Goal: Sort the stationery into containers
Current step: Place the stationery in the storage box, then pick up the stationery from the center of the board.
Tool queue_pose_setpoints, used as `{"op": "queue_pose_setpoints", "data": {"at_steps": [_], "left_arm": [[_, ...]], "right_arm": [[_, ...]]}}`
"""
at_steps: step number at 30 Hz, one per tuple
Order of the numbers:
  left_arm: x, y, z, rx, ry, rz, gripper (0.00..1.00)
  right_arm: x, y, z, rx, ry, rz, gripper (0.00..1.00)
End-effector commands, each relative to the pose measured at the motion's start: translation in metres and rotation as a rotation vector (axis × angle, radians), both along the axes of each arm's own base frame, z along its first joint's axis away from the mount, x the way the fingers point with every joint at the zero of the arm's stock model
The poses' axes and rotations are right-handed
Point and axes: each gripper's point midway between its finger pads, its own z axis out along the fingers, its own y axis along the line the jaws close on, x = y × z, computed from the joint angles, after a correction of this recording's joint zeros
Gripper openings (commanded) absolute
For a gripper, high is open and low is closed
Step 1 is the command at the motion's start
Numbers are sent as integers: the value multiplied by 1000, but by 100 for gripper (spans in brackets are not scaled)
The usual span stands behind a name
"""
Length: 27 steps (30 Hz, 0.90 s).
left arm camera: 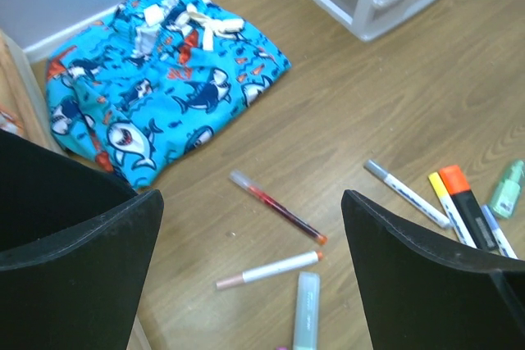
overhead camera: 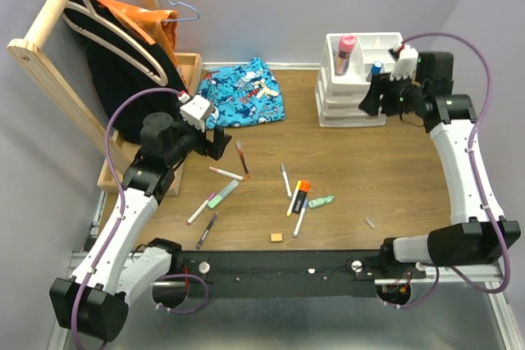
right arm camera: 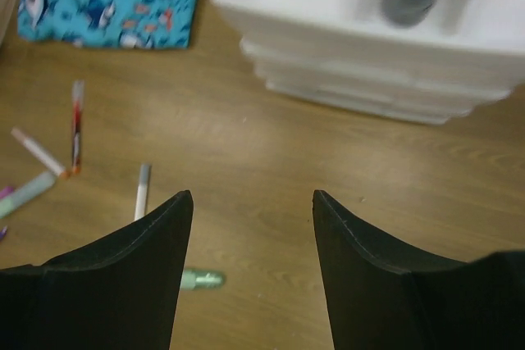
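Note:
Several pens and markers lie on the wooden table: a red pen (overhead camera: 242,156), a white pen (overhead camera: 225,173), a pale green highlighter (overhead camera: 222,193), an orange highlighter (overhead camera: 301,193) and a tan eraser cube (overhead camera: 276,237). The white organiser (overhead camera: 353,92) stands at the back right, with a pink glitter tube (overhead camera: 345,53) and a blue-capped item (overhead camera: 376,68) in its top compartments. My left gripper (overhead camera: 220,143) is open and empty above the red pen (left arm camera: 277,206) and white pen (left arm camera: 268,270). My right gripper (overhead camera: 371,100) is open and empty, in front of the organiser (right arm camera: 369,47).
A blue shark-patterned cloth (overhead camera: 242,94) lies at the back centre. A wooden rack with hangers and dark clothing (overhead camera: 107,47) stands at the back left. A small green bottle (overhead camera: 320,202) and a tiny cap (overhead camera: 371,222) lie near the front.

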Motion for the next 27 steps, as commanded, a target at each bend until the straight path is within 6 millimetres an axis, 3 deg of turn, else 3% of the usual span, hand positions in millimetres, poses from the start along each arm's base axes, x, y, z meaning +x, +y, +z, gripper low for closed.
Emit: {"op": "queue_pose_setpoints", "data": {"at_steps": [1,6,7,10,11,14,15,18,27], "left_arm": [[-22,-9,-19,25,83,-73,99],[-27,-10,-30,40,119,-85,99],[-26,-10,-29,43,119,-83,99],[-22,-7,-30,68,111,-77,99],[-20,-7,-28,74,100,-73,99],[-14,-7,-26,79,91,-65,99],[-14,-7,-25,76,89,-63,99],[-11,-6,-23,83,92,-60,99],[-4,-4,-20,107,86,-47,99]], "right_arm": [[-54,52,-48,145,168,293,67],[-73,78,-59,102,145,502,62],[-87,93,-68,53,163,595,62],[-120,109,-103,-141,145,871,62],[-129,107,-125,-196,150,946,62],[-136,105,-153,-334,93,1078,63],[-146,101,-174,-362,126,1125,63],[-156,96,-206,-466,138,1230,63],[-164,111,-242,-543,147,1343,63]]}}
